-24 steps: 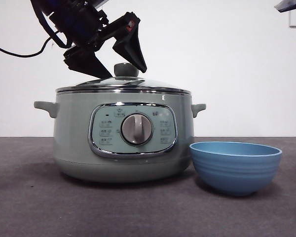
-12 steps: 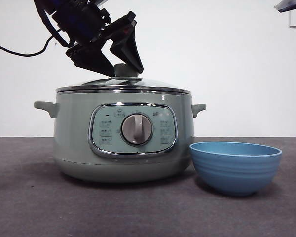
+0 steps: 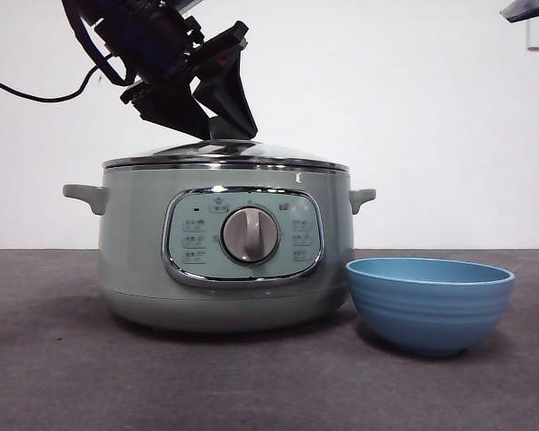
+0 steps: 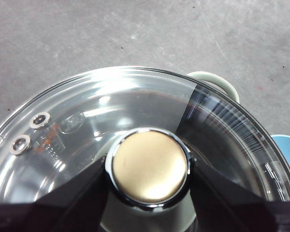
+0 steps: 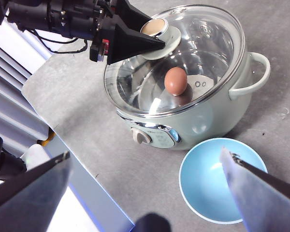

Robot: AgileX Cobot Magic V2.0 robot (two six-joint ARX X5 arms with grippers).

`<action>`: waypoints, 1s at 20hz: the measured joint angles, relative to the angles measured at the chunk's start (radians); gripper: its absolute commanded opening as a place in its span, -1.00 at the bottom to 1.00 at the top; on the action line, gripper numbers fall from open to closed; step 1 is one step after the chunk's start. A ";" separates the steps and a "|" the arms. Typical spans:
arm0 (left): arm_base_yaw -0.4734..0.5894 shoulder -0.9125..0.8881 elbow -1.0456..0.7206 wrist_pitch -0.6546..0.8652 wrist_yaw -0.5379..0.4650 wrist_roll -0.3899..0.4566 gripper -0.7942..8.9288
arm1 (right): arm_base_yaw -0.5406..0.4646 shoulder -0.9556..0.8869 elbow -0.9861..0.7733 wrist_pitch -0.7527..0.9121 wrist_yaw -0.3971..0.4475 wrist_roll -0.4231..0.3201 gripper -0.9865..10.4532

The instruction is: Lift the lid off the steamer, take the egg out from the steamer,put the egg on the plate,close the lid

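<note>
The front view shows the big green steamer point(image 3: 225, 256) sitting on the dark table point(image 3: 54, 377), out on the middle of the top and away from its edges. The blue plate point(image 3: 429, 303) sits on the table just beside the steamer, very close to its wall. The glass lid point(image 3: 225, 154) is on top of the steamer and lies flat. One arm comes down from above, and its left gripper point(image 3: 217, 121) is right at the knob point(image 3: 226, 128) in the middle of the lid. In the left wrist view the round knob point(image 4: 150, 166) sits between the two black jaws, one on each side. The jaws are closed on the knob and already press it. So the knob is straight ahead of this gripper, and I think it only needs to go up. The right wrist view shows the brown egg point(image 5: 176, 80) inside the steamer, under the glass. The right gripper point(image 5: 150, 193) waits high above the plate with its jaws wide apart, so the left one is much nearer the lid.
</note>
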 measured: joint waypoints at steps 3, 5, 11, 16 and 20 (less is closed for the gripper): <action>0.000 0.000 0.000 0.002 0.000 0.000 -0.85 | 0.000 0.000 0.000 0.000 0.000 0.000 0.16; 0.000 -0.001 0.000 0.002 0.000 0.000 -0.85 | 0.000 0.000 0.000 0.000 0.002 0.000 0.16; 0.000 -0.006 0.069 -0.070 0.012 -0.004 -0.85 | 0.000 0.000 0.000 0.000 0.007 0.000 0.16; 0.000 -0.083 0.200 -0.169 0.014 -0.005 -0.85 | 0.000 0.000 0.000 0.034 0.008 0.005 0.16; 0.000 -0.250 0.224 -0.277 0.008 -0.011 -0.85 | 0.035 0.023 0.000 0.179 0.009 0.081 0.16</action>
